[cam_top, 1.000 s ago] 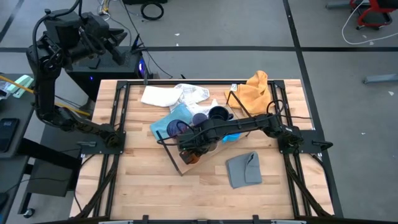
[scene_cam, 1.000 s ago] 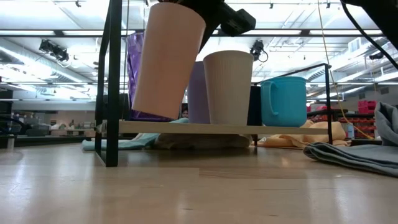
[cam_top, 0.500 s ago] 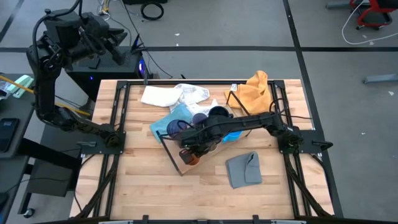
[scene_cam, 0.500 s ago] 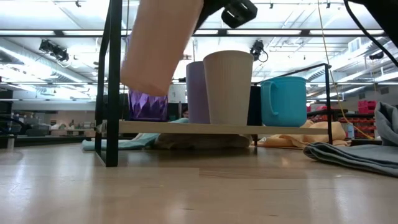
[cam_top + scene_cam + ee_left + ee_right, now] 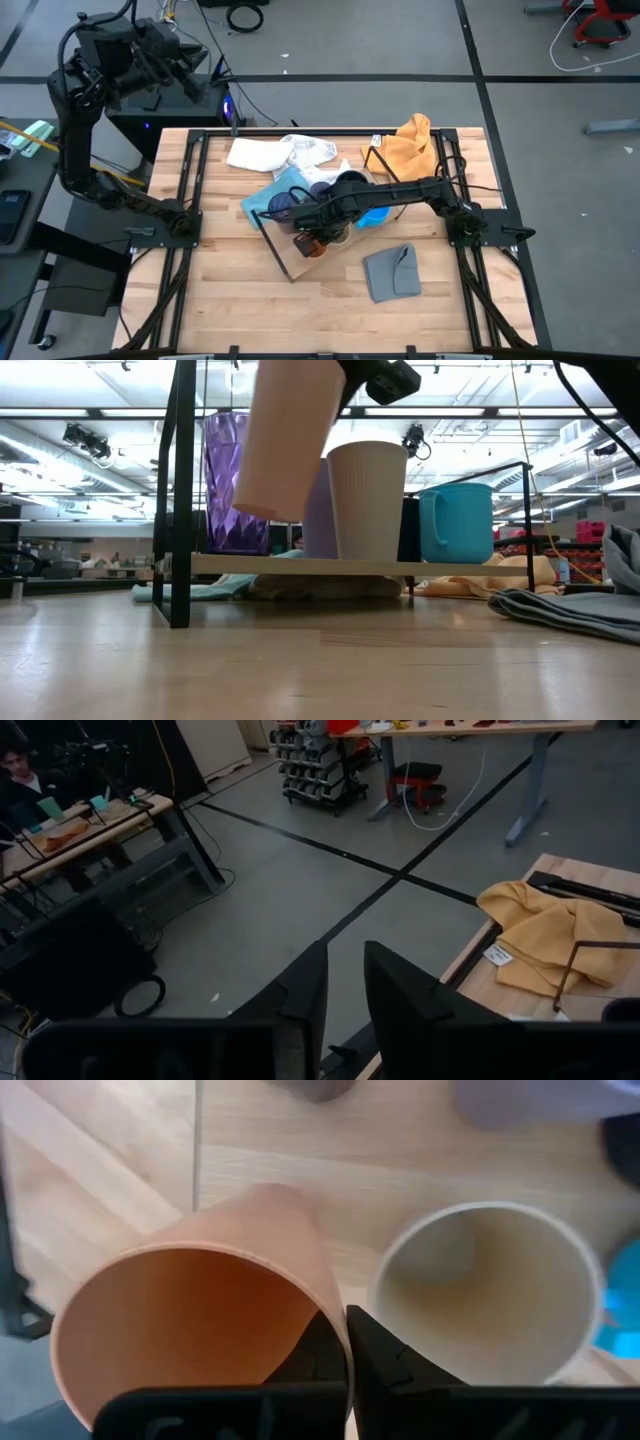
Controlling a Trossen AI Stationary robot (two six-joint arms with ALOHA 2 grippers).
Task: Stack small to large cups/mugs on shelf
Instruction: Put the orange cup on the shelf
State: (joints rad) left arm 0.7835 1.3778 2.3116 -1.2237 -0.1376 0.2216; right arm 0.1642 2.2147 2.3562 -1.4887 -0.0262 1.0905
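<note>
High view: slatted light-wood table (image 5: 240, 300) w/ black frame rails; grey floor w/ dark tape lines around it. Right arm reaches across to the shelf (image 5: 285, 258), a flat pale board w/ thin black rods near table centre; right gripper (image 5: 318, 240) over the cup cluster, orange cup (image 5: 312, 246) under it. 4 cloths: white, crumpled, at the far edge (image 5: 275, 153); light blue cloth, partly under the shelf; orange cloth (image 5: 405, 145), bunched, far right; grey cloth (image 5: 392, 272), folded square, near right. Left arm raised off the table's far-left corner, left gripper (image 5: 185, 70) clear of the work. Low view: 5 cups counted plainly. Orange cup (image 5: 288, 440) smooth, matte, tapered, tilted, lifted off the board. Purple tumbler (image 5: 236, 482) translucent, faceted, upright on the shelf (image 5: 350, 565). Lavender cup (image 5: 320, 515) mostly hidden behind the beige cup (image 5: 367, 500), which is matte, tapered, upright. Blue mug (image 5: 457, 522) glossy w/ handle, at the right end. Dark shape between beige and blue, cannot tell what. Room behind: ceiling strip lights, benches. Left wrist view: left fingers (image 5: 305, 995) close, narrow gap, nothing between; concrete floor, a person seated at a far desk. Right wrist view: right fingers (image 5: 372, 1350) pinch the orange cup's rim (image 5: 200, 1330), one inside, one outside; beige cup (image 5: 490, 1290) just beside, open, empty.
</note>
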